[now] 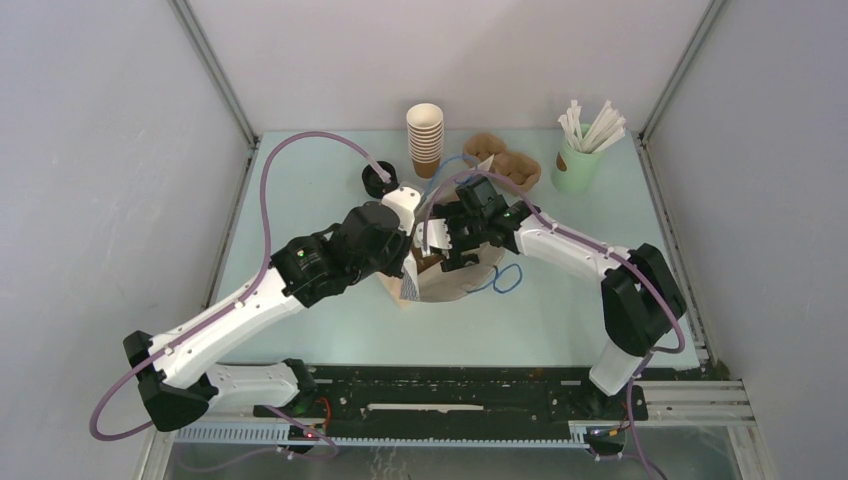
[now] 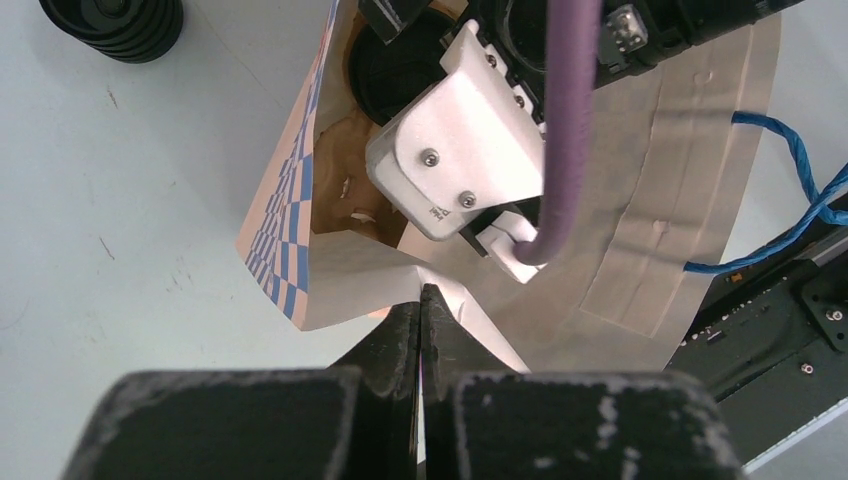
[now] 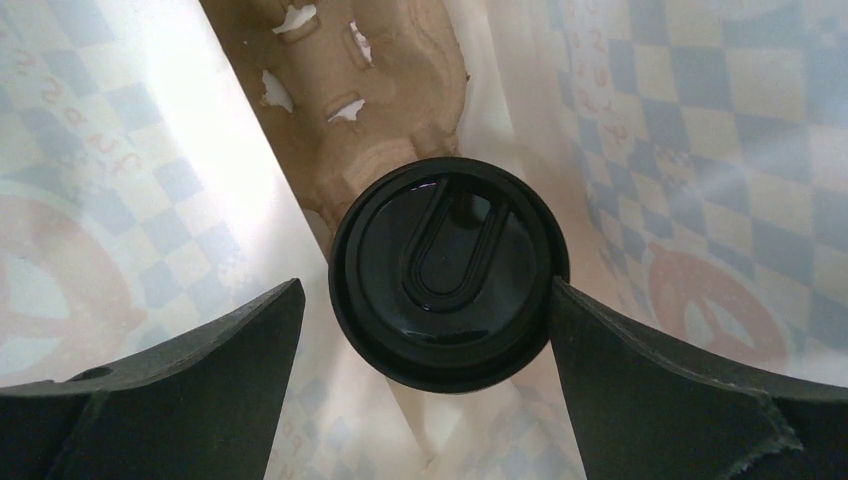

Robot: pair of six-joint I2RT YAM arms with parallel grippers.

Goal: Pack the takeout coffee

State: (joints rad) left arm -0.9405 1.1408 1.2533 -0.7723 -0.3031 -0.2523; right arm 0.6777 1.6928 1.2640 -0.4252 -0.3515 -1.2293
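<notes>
Coffee position: takeout coffee (image 3: 450, 270), a small paper cup seen from above as a round black plastic lid, kraft wall hidden beneath. Seated on brown moulded-pulp tray (image 3: 400, 90) at the bottom of white paper bag (image 2: 290, 230) with blue chequered print.

Left gripper (image 2: 421, 300): fingers pressed together on the near rim of the paper bag. Probable purpose: to pull the mouth wide and steady the bag against tipping while the other arm works inside.

Right gripper (image 3: 426, 290): lowered through the bag mouth, fingers spread to full width, one on each side of the lid, not clamped on it. Cannot tell whether either finger touches the lid edge. Spread probably chosen to clear the lid rim without dragging the cup.

Tray under the cup: judged to prevent sliding and tipping in carriage.

Count inside the bag: one lidded cup, one tray.

Count on pale table (image 1: 330, 200):
- one bag, with two blue cord handles (image 1: 505, 278) in plain sight
- one stack of brown kraft cups (image 1: 425, 140), number not readable
- one stack of black lids (image 1: 378, 180)
- spare pulp trays (image 1: 505, 160), number unclear
- one pale green cup of white straws (image 1: 578, 165)
</notes>
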